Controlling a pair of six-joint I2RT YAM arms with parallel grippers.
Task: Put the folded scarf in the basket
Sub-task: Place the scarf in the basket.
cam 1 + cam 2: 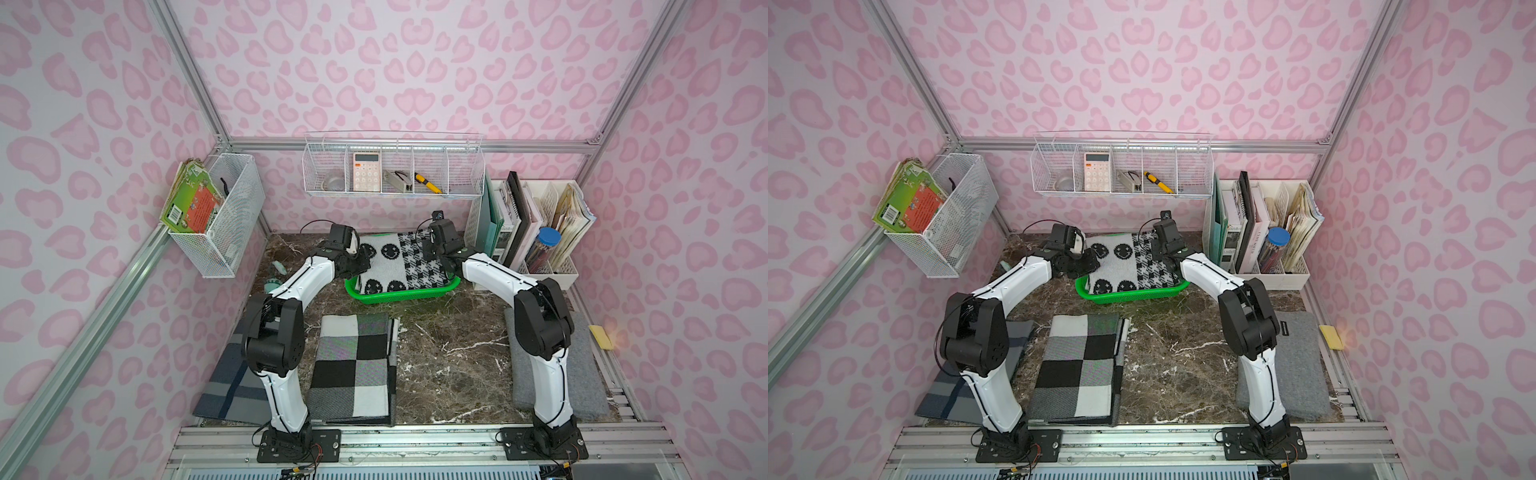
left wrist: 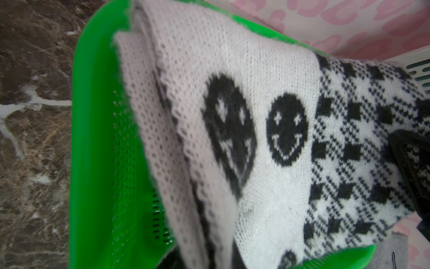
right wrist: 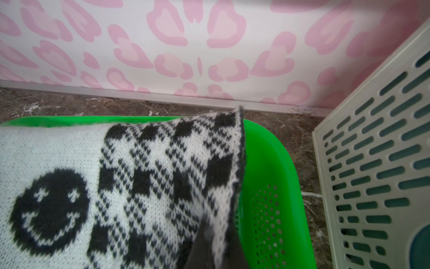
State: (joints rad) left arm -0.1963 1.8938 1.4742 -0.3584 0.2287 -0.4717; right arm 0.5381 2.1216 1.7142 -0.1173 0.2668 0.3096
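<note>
Left pincer (image 1: 358,266) and right pincer (image 1: 437,257) both sit closed tight on the folded scarf (image 1: 399,266), one at each short end, as both top views show. The scarf is white knit, with black smiley faces on one half and a black-and-white check on the other. It is stretched between the two pincers over the basket (image 1: 401,296), which stands on the marble surface (image 1: 449,365) near the back wall. The scarf's near edge lies inside the green rim, and the cloth hides the far rim. Nearer the arm bases lie a folded black, white and grey checked cloth (image 1: 353,370), a blue-grey plaid cloth (image 1: 226,386) under the left arm and a grey pad (image 1: 552,370) by the right arm. All three lie apart from the basket.

The left wrist view shows the scarf (image 2: 267,93) hanging over the basket's (image 2: 93,139) perforated floor, with its stacked folded edges rising toward the camera. The left pincer's own tips are too blurred to make out. At the check end, the right pincer (image 2: 409,167) shows as a dark shape clamped onto the cloth.

The right wrist view shows the check corner of the scarf (image 3: 162,163) pulled up above the basket's (image 3: 267,163) rim, with a dark finger (image 3: 204,244) pressed against it. A cream slotted file holder (image 3: 372,163) stands just beside the basket.
</note>
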